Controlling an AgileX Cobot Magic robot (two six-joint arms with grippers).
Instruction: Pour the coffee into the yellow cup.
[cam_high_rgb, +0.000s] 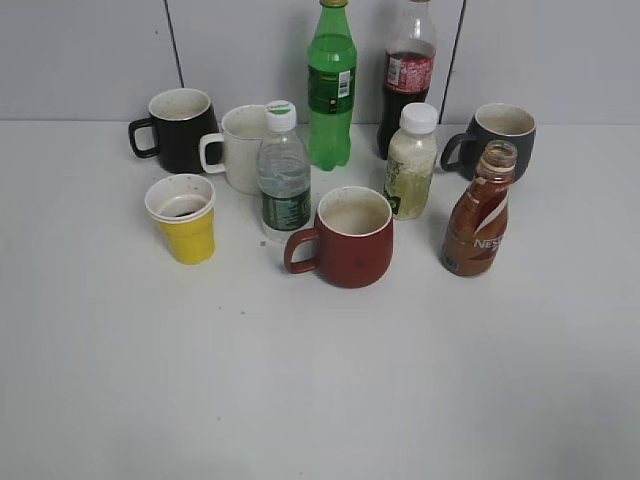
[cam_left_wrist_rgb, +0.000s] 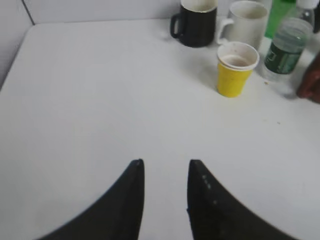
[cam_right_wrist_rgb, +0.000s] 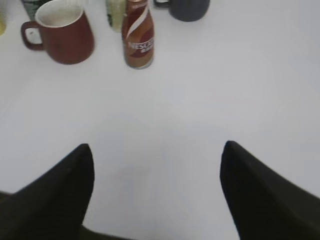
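Note:
The yellow cup with a white rim stands upright at the left of the table; it also shows in the left wrist view. The brown Nescafe coffee bottle, uncapped, stands upright at the right, and shows in the right wrist view. My left gripper hangs open and empty over bare table, well short of the yellow cup. My right gripper is wide open and empty over bare table, well short of the coffee bottle. Neither gripper shows in the exterior view.
A red mug stands in the middle. A black mug, a white mug, a water bottle, a green bottle, a cola bottle, a pale drink bottle and a dark grey mug stand behind.

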